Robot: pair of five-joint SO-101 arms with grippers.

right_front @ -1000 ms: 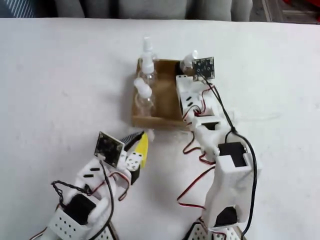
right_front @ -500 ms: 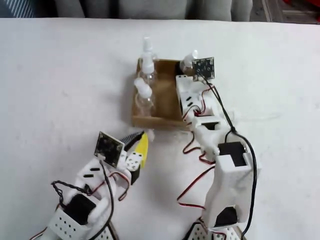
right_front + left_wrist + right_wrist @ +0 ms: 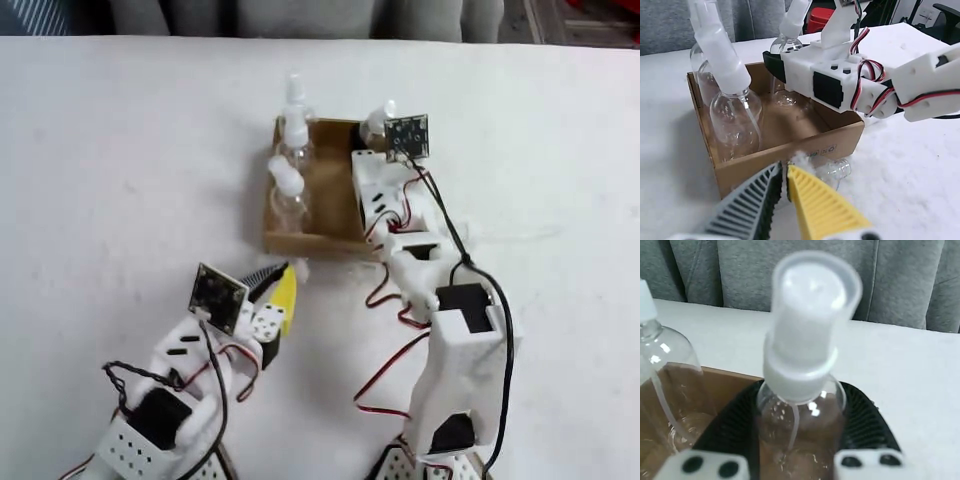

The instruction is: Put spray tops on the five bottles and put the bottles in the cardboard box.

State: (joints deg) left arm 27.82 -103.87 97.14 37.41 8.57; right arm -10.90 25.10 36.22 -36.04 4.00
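The cardboard box (image 3: 330, 215) stands mid-table with three capped clear bottles (image 3: 290, 165) along one side, also seen as bottles (image 3: 730, 100) in the left wrist view. My right gripper (image 3: 800, 440) is shut on a clear bottle with a spray top (image 3: 807, 315), held upright over the box's far corner (image 3: 378, 122). My left gripper (image 3: 784, 175) sits just outside the box's near wall, its grey and yellow fingers together. A small white piece (image 3: 801, 160) lies at its tips; whether it is pinched is unclear. An uncapped clear bottle (image 3: 834, 172) lies on the table beside it.
The right arm (image 3: 400, 230) stretches over the box's right side, trailing red and black cables (image 3: 385, 290). The white table (image 3: 120, 170) is open to the left and far right. Grey upholstery lines the far edge.
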